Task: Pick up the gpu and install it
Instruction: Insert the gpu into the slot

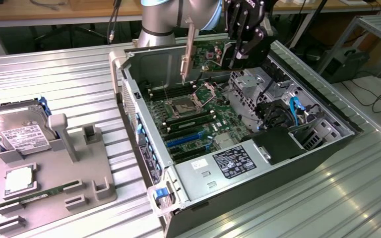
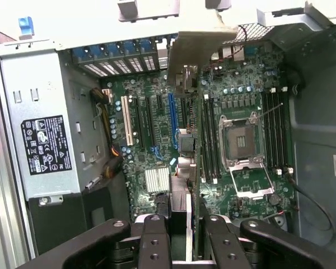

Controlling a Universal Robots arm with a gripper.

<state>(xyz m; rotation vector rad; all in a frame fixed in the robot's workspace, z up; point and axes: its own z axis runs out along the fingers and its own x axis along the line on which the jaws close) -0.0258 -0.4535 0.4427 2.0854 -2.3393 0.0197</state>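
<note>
The gpu (image 1: 212, 53) hangs on edge over the far end of the open computer case (image 1: 323, 148), near twelve o'clock in the exterior view, above the motherboard (image 1: 197, 116), its silver bracket (image 1: 189, 49) on the eleven o'clock side. The arm (image 1: 164, 20) comes in from twelve o'clock with the pincer (image 1: 238, 59) pointing down, clenched on the card. One gpu and one case; on the bench (image 1: 58, 69), one hard drive (image 1: 18, 130) at nine o'clock and one RAM stick (image 1: 41, 194) at eight

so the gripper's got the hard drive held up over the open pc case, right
Not quite. The gripper holds the gpu, green board with a silver bracket, over the open pc case, not the hard drive. The exterior view shows it: there the hard drive sits in the grey holder at the exterior view's left.
</note>
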